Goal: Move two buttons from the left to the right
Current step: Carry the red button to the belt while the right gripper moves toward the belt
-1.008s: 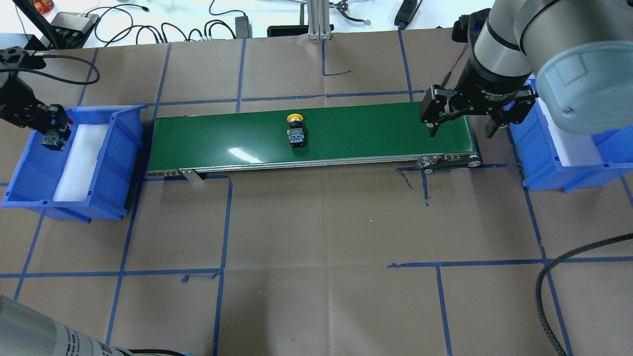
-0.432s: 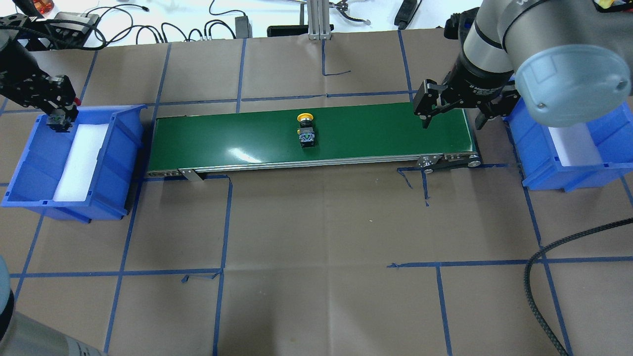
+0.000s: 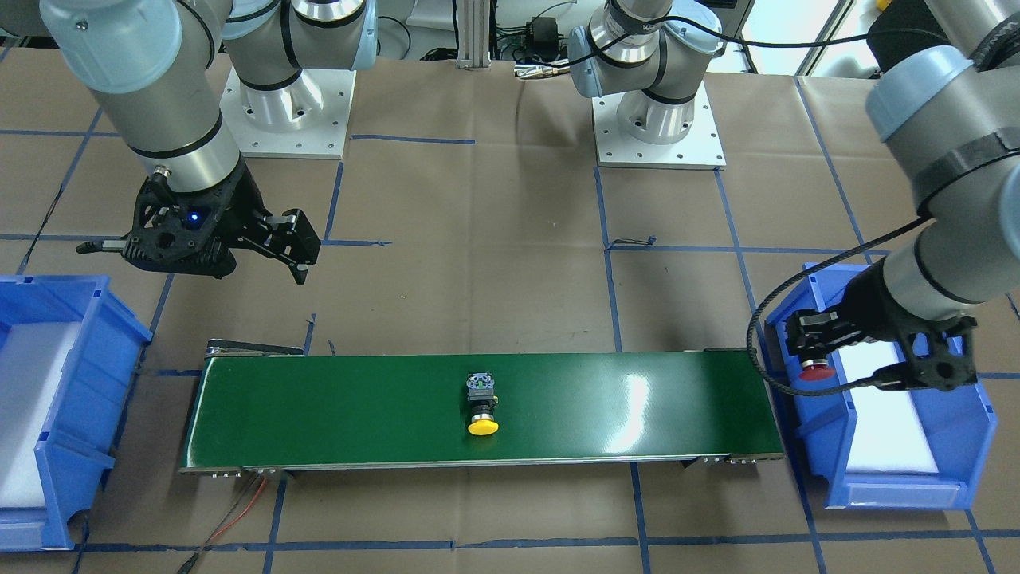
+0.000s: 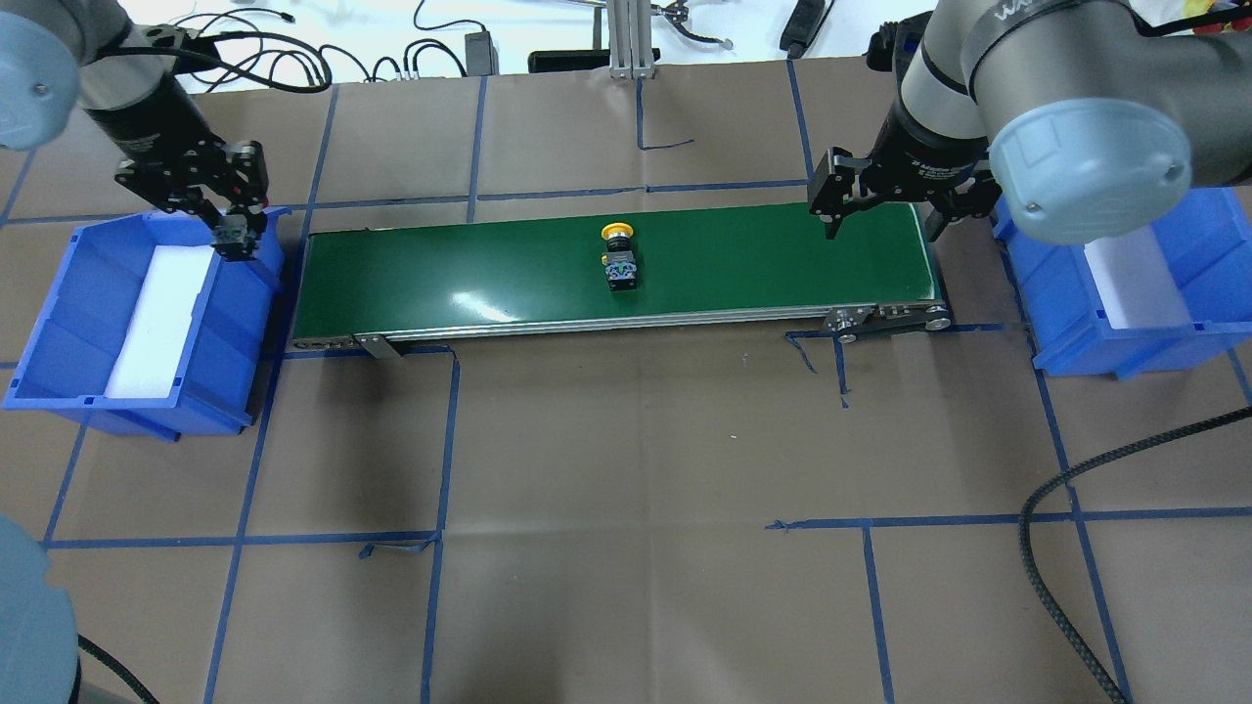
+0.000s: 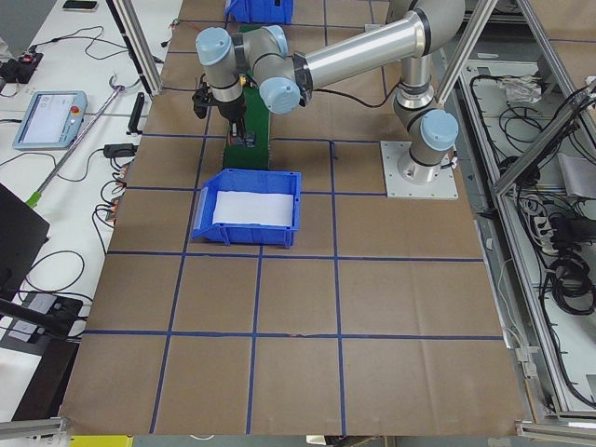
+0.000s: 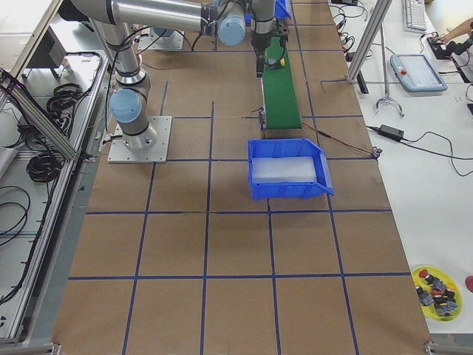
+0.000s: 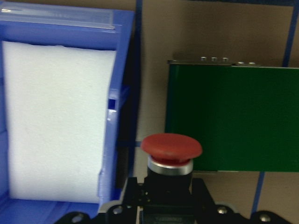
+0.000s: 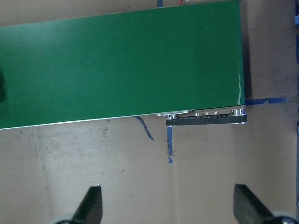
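Observation:
My left gripper (image 4: 233, 235) is shut on the red button (image 7: 171, 147), whose cap also shows in the front view (image 3: 817, 371). It holds the button above the right wall of the left blue bin (image 4: 59, 323), beside the left end of the green conveyor belt (image 4: 469, 269). The yellow button (image 4: 618, 256) lies on its side near the belt's middle, also visible from the front (image 3: 482, 406). My right gripper (image 4: 885, 210) is open and empty, hovering over the belt's right end; its fingertips (image 8: 93, 200) show wide apart.
The right blue bin (image 4: 1066, 303) with white foam stands just past the belt's right end. The left bin also holds white foam (image 7: 56, 126). A black braided cable (image 4: 1076, 489) curls over the front right. Blue tape lines cross the brown table.
My left gripper has lifted the red button and carried it right, from over the left bin to its wall by the belt. The yellow button has travelled right. My right gripper shifted slightly left.

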Robot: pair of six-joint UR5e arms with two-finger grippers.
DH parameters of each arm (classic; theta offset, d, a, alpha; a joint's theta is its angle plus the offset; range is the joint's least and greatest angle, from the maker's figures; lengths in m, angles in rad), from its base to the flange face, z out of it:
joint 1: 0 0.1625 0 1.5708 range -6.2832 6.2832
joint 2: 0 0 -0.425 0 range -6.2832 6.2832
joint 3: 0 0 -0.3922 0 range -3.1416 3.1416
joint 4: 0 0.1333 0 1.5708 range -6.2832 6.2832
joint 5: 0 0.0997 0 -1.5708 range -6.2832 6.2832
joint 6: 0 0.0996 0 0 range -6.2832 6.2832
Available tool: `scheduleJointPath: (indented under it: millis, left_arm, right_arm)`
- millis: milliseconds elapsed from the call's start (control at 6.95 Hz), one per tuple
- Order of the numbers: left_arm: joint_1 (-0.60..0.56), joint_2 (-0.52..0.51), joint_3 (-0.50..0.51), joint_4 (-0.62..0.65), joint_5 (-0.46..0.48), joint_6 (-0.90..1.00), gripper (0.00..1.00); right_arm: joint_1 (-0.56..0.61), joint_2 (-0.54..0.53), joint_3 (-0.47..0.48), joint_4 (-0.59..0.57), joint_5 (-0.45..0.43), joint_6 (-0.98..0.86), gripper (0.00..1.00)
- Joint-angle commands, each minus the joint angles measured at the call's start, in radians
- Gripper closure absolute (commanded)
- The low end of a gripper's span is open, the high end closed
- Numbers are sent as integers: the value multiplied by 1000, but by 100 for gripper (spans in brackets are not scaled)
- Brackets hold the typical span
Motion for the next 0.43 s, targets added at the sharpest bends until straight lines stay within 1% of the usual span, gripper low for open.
scheduleJointPath:
  millis: [0,288]
  left_arm:
    - [-52,-36,-62,84,-1,-94,99]
    - [-53,-48,-147,238,-7,-117,98]
  right_arm:
    - [1,47,1,-74,1,-1,0]
    - [2,79,8,-124,2,-1,0]
